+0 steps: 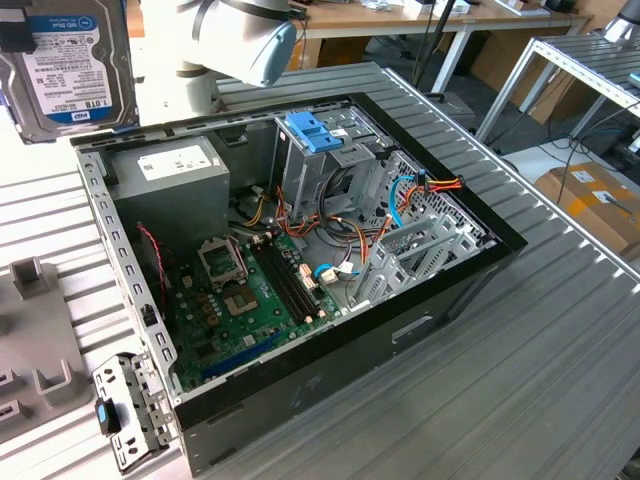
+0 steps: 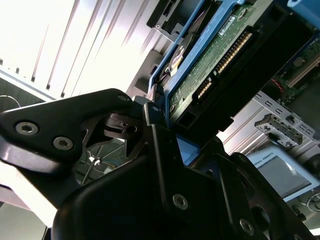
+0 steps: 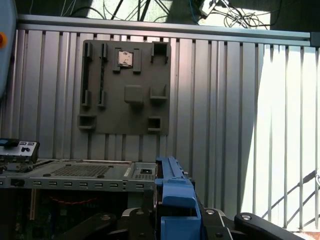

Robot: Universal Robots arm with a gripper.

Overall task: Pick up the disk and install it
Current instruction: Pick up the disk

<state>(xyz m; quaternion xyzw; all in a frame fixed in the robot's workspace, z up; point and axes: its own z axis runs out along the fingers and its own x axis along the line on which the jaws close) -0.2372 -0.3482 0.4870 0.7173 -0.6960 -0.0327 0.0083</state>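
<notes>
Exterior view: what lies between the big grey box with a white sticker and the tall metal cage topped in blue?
A loose bundle of orange, yellow and red cables hangs in that gap, seen in the exterior view.

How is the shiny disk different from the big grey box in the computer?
The disk is thin and flat; the grey box is chunky. The disk is up in the air outside the case; the grey box sits inside it. The disk's label is white and blue; the grey box's sticker is white. Both are rectangular metal.
</notes>
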